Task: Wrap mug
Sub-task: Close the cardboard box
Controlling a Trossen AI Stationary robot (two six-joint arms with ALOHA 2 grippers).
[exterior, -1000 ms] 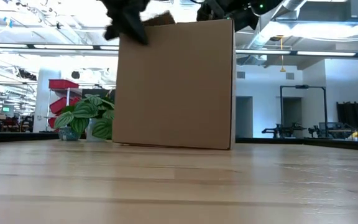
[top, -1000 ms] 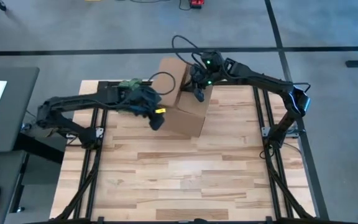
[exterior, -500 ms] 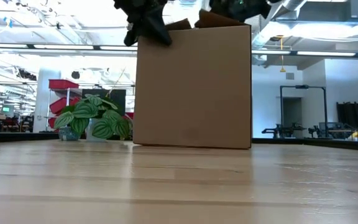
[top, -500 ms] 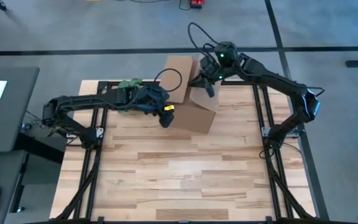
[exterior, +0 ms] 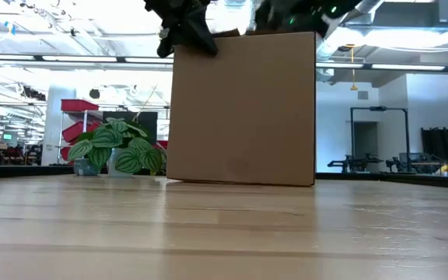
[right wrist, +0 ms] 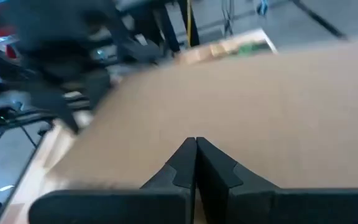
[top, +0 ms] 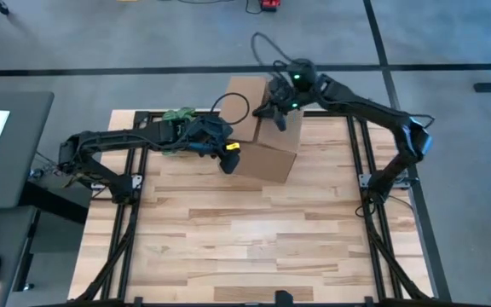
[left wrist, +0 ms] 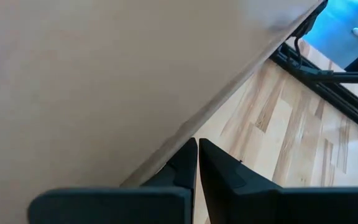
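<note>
The wooden counter (exterior: 224,233) is lying bare in front, and a brown cardboard box (exterior: 243,109) is standing on it toward the far side. No mug is showing in any view; it may be sitting inside the box, but I cannot tell.

The left gripper (top: 226,159) is hanging at the left edge of the box, near its upper corner. In the left wrist view its fingers (left wrist: 185,165) are lying together, with nothing between them, just beside the cardboard wall.

Behind it, the right gripper (top: 280,118) is working over the top of the box, at the flap (top: 247,89) on the far side. Its fingers (right wrist: 186,160) are also looking pressed together, touching or almost touching the cardboard.

The box is probably light, so a sideways push from either gripper could be sliding or tipping it. With fingers closed on nothing, the flap may be springing open again. If the mug is inside, a hard press from above could be crushing the cardboard onto it.

Just left of the box, a green plant (exterior: 119,148) is standing at the counter's far edge.
</note>
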